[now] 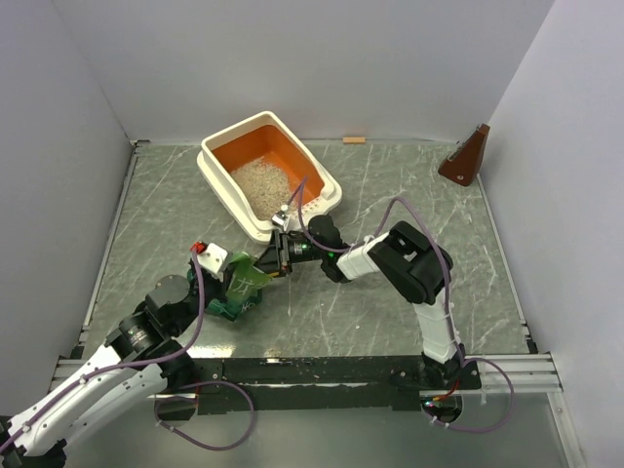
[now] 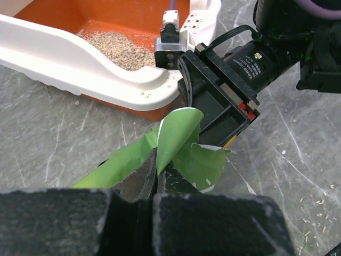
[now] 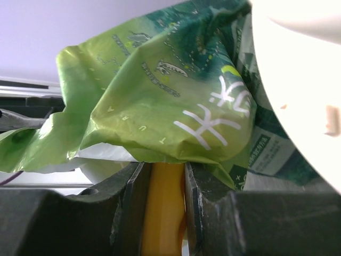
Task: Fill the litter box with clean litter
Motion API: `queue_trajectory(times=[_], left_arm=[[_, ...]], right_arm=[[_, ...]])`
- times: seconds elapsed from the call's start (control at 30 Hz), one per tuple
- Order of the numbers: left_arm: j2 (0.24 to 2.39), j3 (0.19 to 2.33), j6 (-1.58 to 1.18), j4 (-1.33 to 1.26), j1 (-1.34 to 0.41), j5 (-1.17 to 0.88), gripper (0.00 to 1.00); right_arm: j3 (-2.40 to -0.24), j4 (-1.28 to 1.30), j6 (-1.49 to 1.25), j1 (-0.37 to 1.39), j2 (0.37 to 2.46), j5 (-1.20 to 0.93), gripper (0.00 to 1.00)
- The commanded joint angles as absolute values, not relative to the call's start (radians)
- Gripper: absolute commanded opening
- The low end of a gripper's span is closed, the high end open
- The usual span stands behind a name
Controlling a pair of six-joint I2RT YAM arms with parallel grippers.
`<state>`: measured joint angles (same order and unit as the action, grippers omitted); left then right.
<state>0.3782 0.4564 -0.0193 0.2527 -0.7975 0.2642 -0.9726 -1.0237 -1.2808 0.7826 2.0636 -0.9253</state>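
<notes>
Gripping a crinkled green bag (image 2: pixel 184 141), the left hand (image 2: pixel 159 173) has its fingers pressed shut on a folded flap, well above the surface (image 1: pixel 146 214) and left of centre, not far from the near edge. Right hand (image 3: pixel 162 173) comes in from the right and meets the bag head-on. Its fingers are clamped on a yellow-orange plastic piece (image 3: pixel 162 213) that runs up under the bag's fold; how far it goes in is hidden. The two hands are nearly nose to nose with only the bag between them, so it is tight there. Open surface lies right of the right arm out to the right wall, and also left of the bag toward the left wall. Just beyond the right hand sits the litter box (image 1: pixel 219 185), set diagonally, its near short end close behind that hand's body and its white rim filling the right side of the right wrist view. Clean litter (image 1: pixel 261 180) lies in a loose heap on the orange floor inside, toward the near end, with orange floor bare at the far end. A few grains are scattered on the rim and on the surface. The box's far corner is near the back wall. A small wooden block (image 1: pixel 354 139) lies at the back edge, and a brown wedge-shaped object (image 1: pixel 466 158) stands in the far right corner, well apart from both hands.
</notes>
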Motion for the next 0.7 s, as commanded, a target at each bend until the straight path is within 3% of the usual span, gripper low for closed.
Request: queue_trajectory(times=[0.0, 0.67], left_arm=[[0.383, 0.482, -0.034, 0.146, -0.798, 0.252, 0.01], [0.364, 0.479, -0.029, 0.150, -0.799, 0.261, 0.01]], right_arm=[[-1.021, -1.107, -1.417, 0.844, 2.147, -0.902, 0.00], [-0.928, -1.451, -1.585, 0.825, 2.049, -0.896, 0.00]])
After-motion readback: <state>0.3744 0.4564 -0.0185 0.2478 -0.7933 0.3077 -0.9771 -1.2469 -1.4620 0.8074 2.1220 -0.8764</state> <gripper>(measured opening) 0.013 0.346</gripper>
